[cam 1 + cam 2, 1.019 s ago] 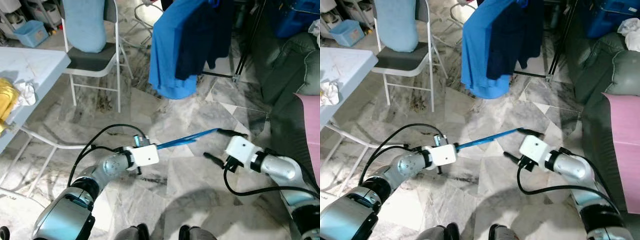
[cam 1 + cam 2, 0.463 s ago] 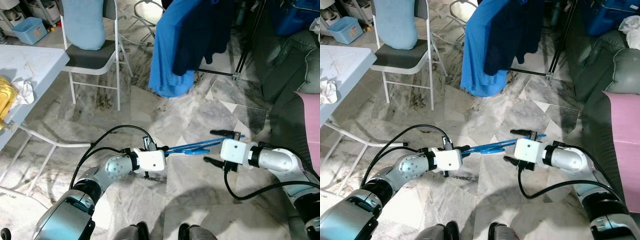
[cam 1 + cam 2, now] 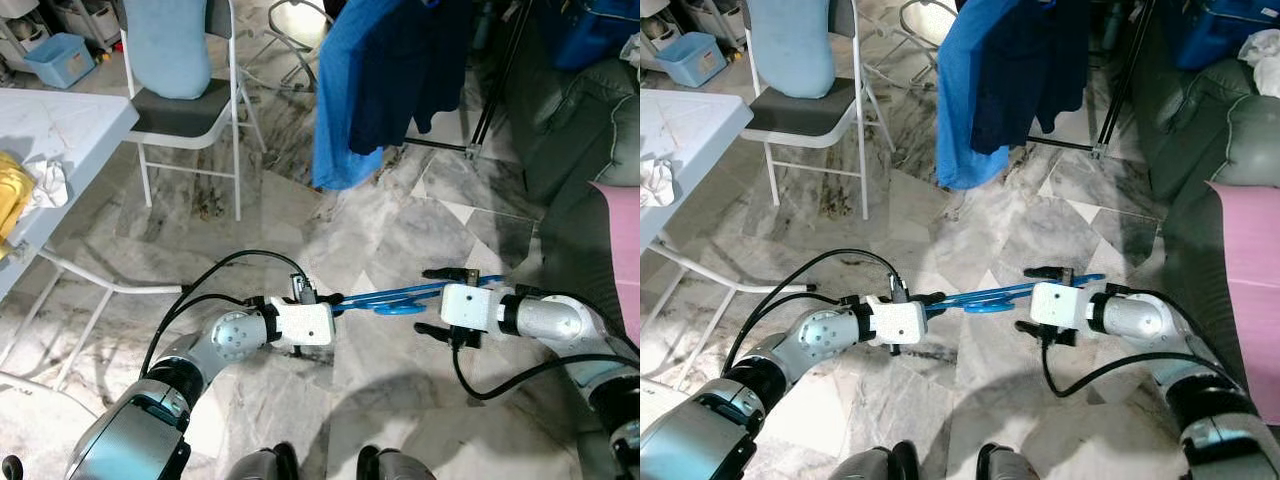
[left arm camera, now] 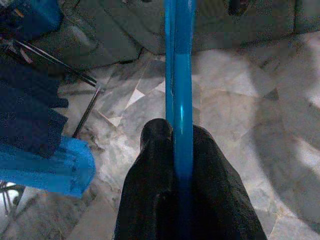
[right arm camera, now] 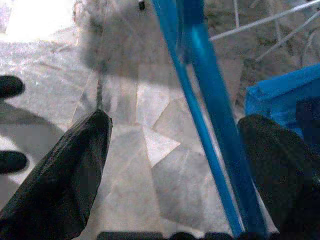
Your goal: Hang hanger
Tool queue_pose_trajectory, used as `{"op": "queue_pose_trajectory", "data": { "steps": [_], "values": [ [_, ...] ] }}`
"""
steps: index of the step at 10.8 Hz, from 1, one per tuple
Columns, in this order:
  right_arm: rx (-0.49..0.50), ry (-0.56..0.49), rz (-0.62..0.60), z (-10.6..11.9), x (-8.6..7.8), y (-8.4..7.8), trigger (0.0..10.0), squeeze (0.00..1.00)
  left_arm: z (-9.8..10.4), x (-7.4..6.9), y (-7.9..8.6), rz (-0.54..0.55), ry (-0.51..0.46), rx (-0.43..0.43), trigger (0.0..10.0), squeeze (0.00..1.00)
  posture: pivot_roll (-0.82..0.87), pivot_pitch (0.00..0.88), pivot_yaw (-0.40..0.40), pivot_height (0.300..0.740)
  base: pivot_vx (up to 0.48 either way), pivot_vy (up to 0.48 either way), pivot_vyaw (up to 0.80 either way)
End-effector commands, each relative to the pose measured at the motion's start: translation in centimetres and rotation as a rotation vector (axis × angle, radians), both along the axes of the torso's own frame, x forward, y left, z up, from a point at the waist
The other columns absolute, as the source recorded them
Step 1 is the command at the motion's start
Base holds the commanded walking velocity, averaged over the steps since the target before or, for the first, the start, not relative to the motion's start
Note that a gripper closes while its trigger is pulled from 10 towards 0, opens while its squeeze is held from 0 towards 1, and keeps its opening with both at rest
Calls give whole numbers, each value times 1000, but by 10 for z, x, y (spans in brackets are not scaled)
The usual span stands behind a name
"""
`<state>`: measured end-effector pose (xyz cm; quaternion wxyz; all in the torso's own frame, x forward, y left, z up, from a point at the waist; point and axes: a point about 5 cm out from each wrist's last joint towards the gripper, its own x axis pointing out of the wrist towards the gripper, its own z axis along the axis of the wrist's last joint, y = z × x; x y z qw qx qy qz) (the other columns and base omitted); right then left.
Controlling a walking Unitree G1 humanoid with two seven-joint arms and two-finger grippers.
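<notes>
The left gripper (image 3: 335, 300) is pinched tight on one end of a blue hanger (image 3: 400, 296), its two black fingers (image 4: 150, 170) pressed against either side of the plastic bar, as the left wrist view shows. The hanger is held level in the air above the marble floor (image 3: 300, 230), running from the left gripper across to the right gripper (image 3: 440, 300). There the right gripper's fingers (image 5: 65, 175) stand wide apart, one on each side of the hanger's bars; one finger lies close against the blue plastic, though contact cannot be made out, and the other is well clear of it.

Beyond the two silver arms, a bright blue garment (image 3: 345, 100) and a dark navy one (image 3: 410, 70) hang side by side from above, with the black legs of a rack (image 3: 495, 90) behind them. A white folding chair (image 3: 190, 120) with a pale blue cloth (image 3: 165, 45) draped over its back stands on the robot's left, near the corner of a white table (image 3: 60, 130) that carries a yellow item (image 3: 12, 195) and a crumpled white cloth (image 3: 48, 185) at its edge. A dark green sofa (image 3: 580, 130) sits at the right, with a pink cover (image 3: 622, 260) along its near side.
</notes>
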<state>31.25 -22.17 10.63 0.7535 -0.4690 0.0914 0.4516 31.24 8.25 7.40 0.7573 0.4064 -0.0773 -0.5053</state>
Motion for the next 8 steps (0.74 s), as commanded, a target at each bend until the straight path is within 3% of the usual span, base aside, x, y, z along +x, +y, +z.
{"op": "queue_pose_trajectory", "data": {
  "steps": [1,2,3,4,5,6,7,8],
  "values": [
    [-35,5,9,0,0,-3,0,0,-3,-4,1,-25,9,5,10000,0,-88,200,65,740,0,0,0],
    [-45,17,8,0,1,-5,1608,0,-3,-5,1,-26,9,5,10000,0,-88,200,65,740,0,0,0],
    [-52,-23,-11,2,6,-6,10000,0,-5,-6,3,-23,13,11,10000,0,-86,200,66,740,0,0,0],
    [-42,-43,-17,3,7,-5,10000,0,-7,-6,4,-19,17,14,10000,0,-85,199,66,740,0,0,0],
    [-10,-45,-25,2,6,-4,0,0,-7,-6,4,-10,21,12,10000,0,-85,199,66,740,0,0,0],
    [-11,-63,-38,-3,6,-2,1451,0,-10,-6,5,9,30,14,10000,0,-90,199,66,740,0,0,0],
    [2,-90,-55,-5,6,1,10000,0,-13,-6,7,33,40,12,10000,0,-93,198,70,740,0,0,0],
    [59,-197,-95,-6,7,9,10000,0,-19,-5,16,132,44,-3,10000,0,-96,196,73,740,0,0,0]
  ]
}}
